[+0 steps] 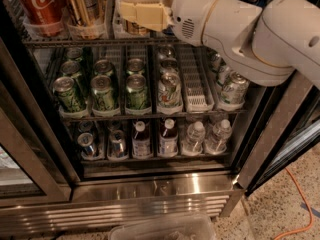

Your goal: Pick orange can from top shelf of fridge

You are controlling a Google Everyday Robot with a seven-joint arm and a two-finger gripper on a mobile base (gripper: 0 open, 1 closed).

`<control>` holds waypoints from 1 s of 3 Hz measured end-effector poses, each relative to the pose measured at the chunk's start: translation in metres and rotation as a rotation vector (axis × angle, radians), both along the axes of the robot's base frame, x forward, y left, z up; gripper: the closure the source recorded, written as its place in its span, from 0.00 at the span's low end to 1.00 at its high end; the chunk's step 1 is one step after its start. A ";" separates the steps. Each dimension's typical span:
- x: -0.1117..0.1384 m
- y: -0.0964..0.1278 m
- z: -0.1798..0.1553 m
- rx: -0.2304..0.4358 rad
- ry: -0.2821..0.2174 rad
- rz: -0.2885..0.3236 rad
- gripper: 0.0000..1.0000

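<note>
The fridge [150,189] stands open in the camera view. On its top shelf [65,42] stand a red Coca-Cola can [42,4], a gold can with a pale text panel [85,6] and, one lane to the right, the orange can [131,28]. The orange can is mostly hidden behind my gripper [142,13]. The gripper's cream-coloured end is right at this can, at shelf height. My white arm [240,29] reaches in from the upper right.
Green cans [105,91] and silver cans [169,89] fill the middle rack, beside a bare white lane tray [192,84]. Bottles [170,136] line the bottom rack. The dark door frame [280,129] stands at right. A clear plastic bin [165,226] and an orange cable [295,194] lie on the floor.
</note>
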State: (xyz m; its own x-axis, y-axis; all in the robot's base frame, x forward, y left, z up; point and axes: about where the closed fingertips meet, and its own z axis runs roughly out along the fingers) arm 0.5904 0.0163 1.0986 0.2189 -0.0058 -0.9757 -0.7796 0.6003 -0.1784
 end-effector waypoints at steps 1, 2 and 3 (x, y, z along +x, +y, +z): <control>0.000 0.000 0.003 0.000 0.000 0.000 1.00; 0.006 0.010 0.016 0.018 -0.079 0.102 1.00; -0.023 0.026 0.043 0.008 -0.193 0.256 1.00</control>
State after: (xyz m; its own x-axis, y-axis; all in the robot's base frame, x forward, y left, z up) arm 0.5676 0.0419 1.1418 0.3934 0.0805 -0.9158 -0.8575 0.3913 -0.3339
